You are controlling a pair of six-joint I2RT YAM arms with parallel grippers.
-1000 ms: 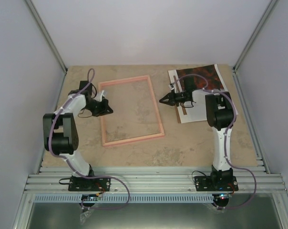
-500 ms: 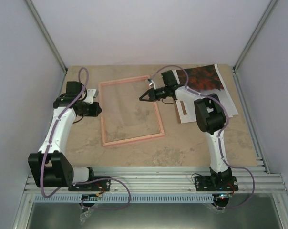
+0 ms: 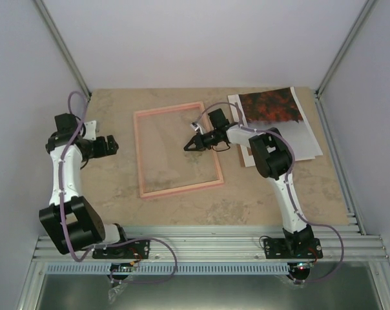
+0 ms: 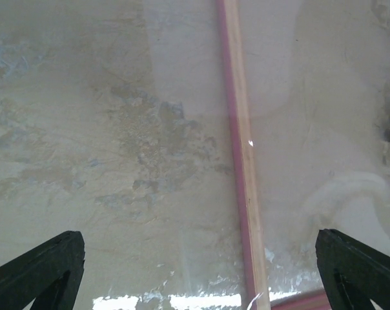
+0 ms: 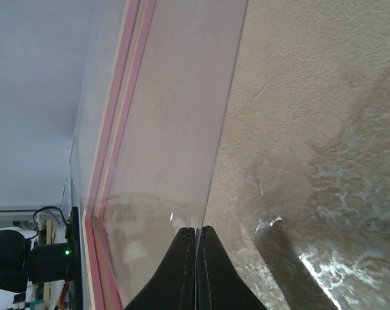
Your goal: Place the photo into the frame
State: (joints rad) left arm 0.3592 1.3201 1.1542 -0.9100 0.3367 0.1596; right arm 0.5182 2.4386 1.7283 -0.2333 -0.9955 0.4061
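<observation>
The pink frame (image 3: 177, 189) lies flat in the middle of the table. The photo (image 3: 269, 106), dark red-orange, lies face up at the back right, apart from both grippers. My right gripper (image 3: 187, 146) reaches over the frame's right bar. In the right wrist view this gripper (image 5: 196, 229) is shut on the edge of a clear pane (image 5: 175, 129), which tilts up beside the frame's pink bar (image 5: 111, 161). My left gripper (image 3: 112, 144) hangs left of the frame. Its wrist view shows it (image 4: 196, 236) wide open and empty above the table, with a frame bar (image 4: 240, 161) below.
White sheets (image 3: 301, 139) lie under and beside the photo at the right. Grey walls and metal posts (image 3: 66, 55) close in the table on three sides. The rail (image 3: 208, 245) with both arm bases runs along the near edge.
My left gripper has opened and drawn back to the left, away from the frame. My right gripper has moved left from beside the photo to over the frame's right bar, staying shut.
</observation>
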